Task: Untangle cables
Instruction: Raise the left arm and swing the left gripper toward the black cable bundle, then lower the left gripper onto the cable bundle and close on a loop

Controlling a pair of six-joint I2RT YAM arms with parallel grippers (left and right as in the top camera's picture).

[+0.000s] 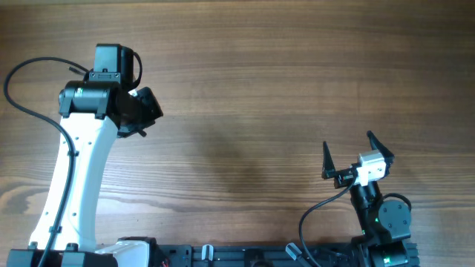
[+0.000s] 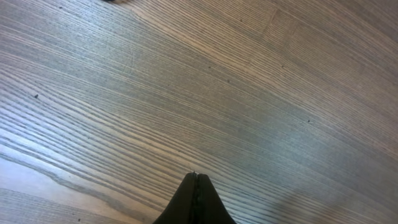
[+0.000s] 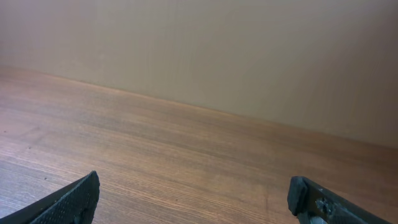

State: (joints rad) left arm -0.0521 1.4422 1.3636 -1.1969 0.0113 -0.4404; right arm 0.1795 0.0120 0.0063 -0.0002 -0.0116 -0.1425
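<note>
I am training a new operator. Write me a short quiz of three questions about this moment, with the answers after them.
1. True or false: the left gripper is shut, with its fingers pressed together.
2. Choose one. The right gripper is: A) open and holding nothing; B) shut on a cable; C) shut on a plug.
3. Fill in the word: in the overhead view, the number of loose cables in sight on the table is ____.

Key: 1 true; 2 A; 3 zero.
</note>
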